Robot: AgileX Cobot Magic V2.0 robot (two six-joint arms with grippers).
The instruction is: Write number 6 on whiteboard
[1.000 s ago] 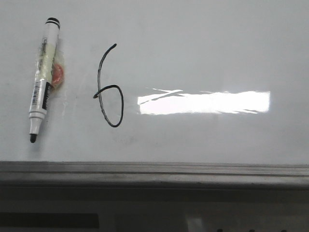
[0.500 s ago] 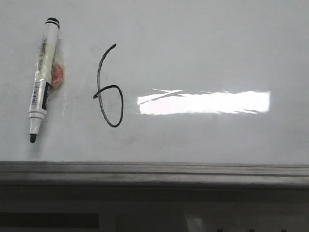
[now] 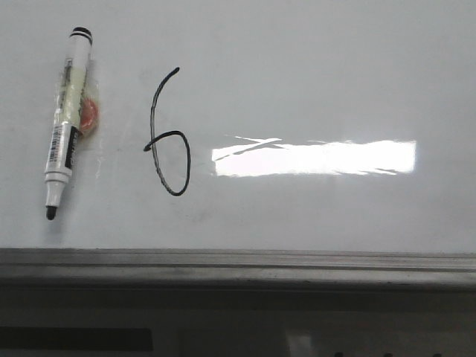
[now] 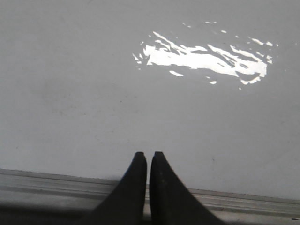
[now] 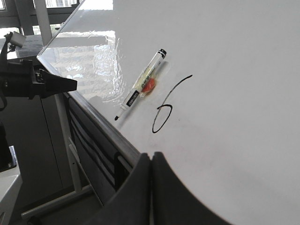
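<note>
I saw the thin black hand-drawn 6 (image 3: pixel 167 134) at left-centre of the glossy white whiteboard (image 3: pixel 312 82), right of the uncapped white marker pen (image 3: pixel 65 123); left gripper (image 4: pixel 146 157) and right gripper (image 5: pixel 151 157) were closed, empty. Any sweep could've smudged it

Robotics lab or office workspace.
A framed whiteboard (image 3: pixel 312 82) lies flat; behind it, window panes (image 5: pixel 56 4) and a metal stand (image 5: pixel 70 159).
</note>
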